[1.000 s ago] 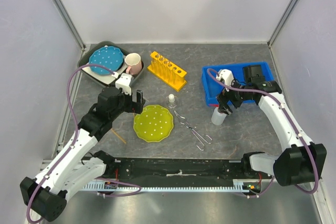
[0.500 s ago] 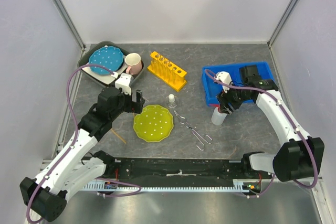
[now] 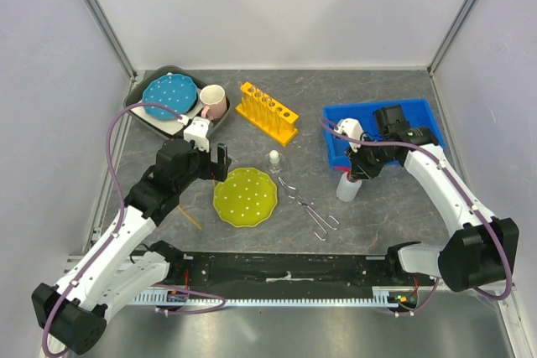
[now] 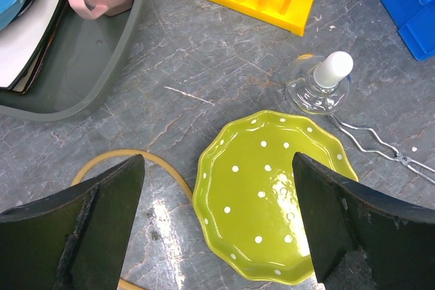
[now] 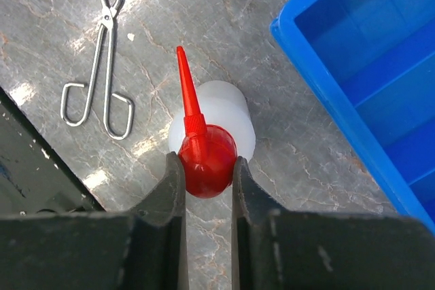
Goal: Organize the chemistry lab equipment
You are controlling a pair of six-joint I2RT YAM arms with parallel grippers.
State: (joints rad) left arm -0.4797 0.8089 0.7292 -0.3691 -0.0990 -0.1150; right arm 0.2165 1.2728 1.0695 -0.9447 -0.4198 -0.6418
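Observation:
The white squeeze bottle (image 3: 348,187) stands upright on the table in front of the blue tray's left part. My right gripper (image 5: 204,161) is shut on its red cap (image 5: 206,157), both fingers pressing the cap's sides. Metal tongs (image 3: 308,204) lie right of the yellow-green plate (image 3: 244,196). The small clear flask (image 3: 273,159) with a white cap stands above that plate. A yellow test-tube rack (image 3: 267,111) holding thin clear tubes sits at the back. My left gripper (image 4: 217,222) hangs open over the table at the plate's left edge, holding nothing.
A grey bin (image 3: 143,115) at the back left holds a blue dotted plate (image 3: 169,94) and a pink mug (image 3: 212,101). A thin yellowish band (image 4: 153,162) lies on the table left of the yellow-green plate. Walls enclose the table on three sides.
My right gripper has closed from wide open onto the bottle's red cap, and the wrist shifted slightly left. The left arm has not moved.

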